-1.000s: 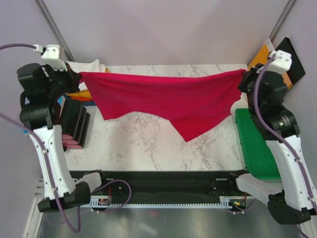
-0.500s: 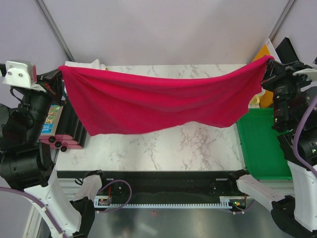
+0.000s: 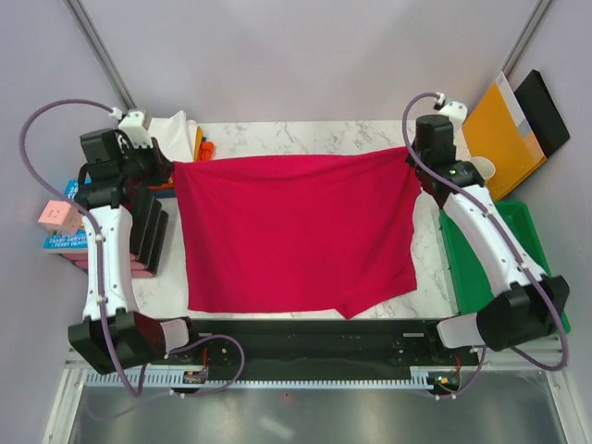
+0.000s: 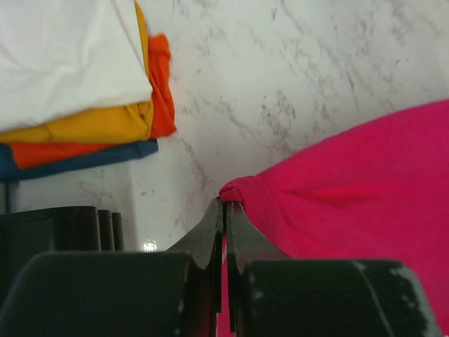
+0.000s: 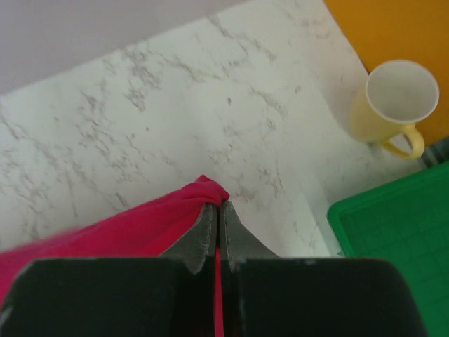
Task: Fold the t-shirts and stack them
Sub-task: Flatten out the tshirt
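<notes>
A large crimson red t-shirt (image 3: 296, 231) is held up by its far edge over the middle of the marble table, its near hem by the front edge. My left gripper (image 3: 172, 169) is shut on the shirt's far left corner (image 4: 242, 191). At the far right corner (image 5: 207, 188) my right gripper (image 3: 411, 159) is shut on the cloth too. A stack of folded t-shirts (image 4: 77, 84), white over yellow-orange, orange and dark blue, rests at the back left (image 3: 176, 129).
A green tray (image 3: 481, 268) sits along the right edge, with a pale yellow mug (image 5: 396, 105) and an orange envelope (image 3: 504, 134) behind it. Dark boxes (image 3: 143, 231) and books stand at the left edge.
Both arms have swung forward and down from holding the red shirt stretched higher in the air. The shirt now hangs lower over the table, with both grippers holding up its far corners.
</notes>
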You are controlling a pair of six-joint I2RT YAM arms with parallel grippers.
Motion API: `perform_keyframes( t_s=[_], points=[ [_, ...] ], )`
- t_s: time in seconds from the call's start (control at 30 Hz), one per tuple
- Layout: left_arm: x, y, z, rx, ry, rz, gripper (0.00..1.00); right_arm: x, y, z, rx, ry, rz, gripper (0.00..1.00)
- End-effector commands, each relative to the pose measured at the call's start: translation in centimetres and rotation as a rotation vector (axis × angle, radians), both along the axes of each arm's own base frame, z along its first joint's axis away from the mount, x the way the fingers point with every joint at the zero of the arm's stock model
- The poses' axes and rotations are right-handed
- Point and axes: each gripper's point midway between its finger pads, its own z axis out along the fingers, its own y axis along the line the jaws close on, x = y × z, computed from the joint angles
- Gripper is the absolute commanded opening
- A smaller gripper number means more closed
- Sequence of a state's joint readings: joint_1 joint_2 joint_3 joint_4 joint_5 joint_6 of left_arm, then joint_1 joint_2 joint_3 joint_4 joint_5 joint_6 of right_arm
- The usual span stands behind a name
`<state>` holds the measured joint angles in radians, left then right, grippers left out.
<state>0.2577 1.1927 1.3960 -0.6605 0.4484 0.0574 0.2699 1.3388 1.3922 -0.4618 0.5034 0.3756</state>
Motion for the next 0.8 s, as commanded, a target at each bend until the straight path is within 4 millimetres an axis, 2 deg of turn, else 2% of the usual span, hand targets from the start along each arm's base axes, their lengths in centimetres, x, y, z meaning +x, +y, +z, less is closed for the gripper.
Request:
perform_keyframes(
  t_s=[0.0, 0.03, 0.07, 0.1, 0.13, 0.17, 0.23, 0.27, 0.3, 0.33, 0.37, 0.4, 0.43, 0.47, 0.5, 0.53, 0.57, 0.63, 0.7, 0.73, 0.77],
  points=[
    [4.0, 1.4, -2.9, 0.052, -0.005, -0.024, 0.02, 2.8, -1.6, -3.0, 0.049, 0.008, -0.068, 0.00],
    [4.6, 1.5, -3.7, 0.050, 0.008, -0.027, 0.02, 3.3, -1.7, -3.9, 0.046, 0.023, -0.071, 0.00],
    [5.4, 1.7, -4.3, 0.054, 0.009, -0.024, 0.02, 4.1, -2.1, -5.7, 0.038, 0.059, -0.084, 0.00],
    [6.4, 2.0, -5.8, 0.047, 0.042, -0.020, 0.02, 4.7, -2.3, -6.2, 0.033, 0.068, -0.091, 0.00],
    [6.9, 1.9, -6.3, 0.047, 0.050, -0.025, 0.02, 5.2, -2.4, -6.9, 0.022, 0.085, -0.093, 0.00],
    [7.8, 1.8, -6.5, 0.052, 0.042, -0.029, 0.02, 6.1, -2.6, -8.6, 0.011, 0.122, -0.102, 0.00],
    [9.4, 1.4, -8.2, 0.064, 0.075, -0.033, 0.02, 7.5, -2.4, -8.8, 0.012, 0.122, -0.100, 0.00],
    [10.2, 1.3, -7.7, 0.076, 0.056, -0.034, 0.02, 8.4, -2.2, -10.3, 0.004, 0.152, -0.098, 0.00],
    [10.8, 1.2, -7.8, 0.083, 0.058, -0.035, 0.02, 9.3, -2.0, -9.6, 0.006, 0.134, -0.095, 0.00],
    [11.8, 0.7, -9.2, 0.086, 0.086, -0.043, 0.02, 10.0, -1.9, -9.7, 0.004, 0.136, -0.096, 0.00],
    [12.7, 0.5, -8.4, 0.093, 0.067, -0.046, 0.02, 10.9, -1.9, -11.3, -0.010, 0.166, -0.096, 0.00],
    [13.4, 0.5, -8.7, 0.094, 0.076, -0.044, 0.02, 11.9, -1.6, -10.5, -0.006, 0.147, -0.096, 0.00],
    [14.3, 0.1, -9.8, 0.093, 0.099, -0.046, 0.02, 12.5, -1.4, -10.7, -0.010, 0.151, -0.091, 0.00],
    [15.2, 0.1, -9.2, 0.094, 0.083, -0.045, 0.02, 13.2, -1.4, -12.5, -0.024, 0.187, -0.092, 0.00],
    [15.7, -0.1, -9.4, 0.097, 0.084, -0.046, 0.02, 14.1, -1.4, -11.9, -0.022, 0.169, -0.095, 0.00],
    [16.2, -0.4, -9.6, 0.105, 0.089, -0.040, 0.02, 14.5, -1.3, -12.2, -0.024, 0.173, -0.097, 0.00],
    [17.1, -0.3, -10.0, 0.108, 0.094, -0.037, 0.02, 15.0, -1.4, -13.6, -0.031, 0.197, -0.101, 0.00],
    [18.0, -0.5, -10.6, 0.117, 0.105, -0.026, 0.02, 16.0, -1.3, -13.7, -0.025, 0.187, -0.104, 0.00],
    [19.0, -0.2, -11.2, 0.133, 0.112, -0.005, 0.08, 16.9, -1.3, -14.7, -0.022, 0.197, -0.105, 0.00],
    [19.2, -0.1, -11.2, 0.136, 0.111, -0.003, 0.14, 17.2, -1.2, -14.9, -0.016, 0.195, -0.104, 0.00],
    [19.5, -0.1, -11.4, 0.139, 0.113, 0.001, 0.39, 17.7, -1.0, -15.3, -0.007, 0.198, -0.093, 0.04]
  ],
)
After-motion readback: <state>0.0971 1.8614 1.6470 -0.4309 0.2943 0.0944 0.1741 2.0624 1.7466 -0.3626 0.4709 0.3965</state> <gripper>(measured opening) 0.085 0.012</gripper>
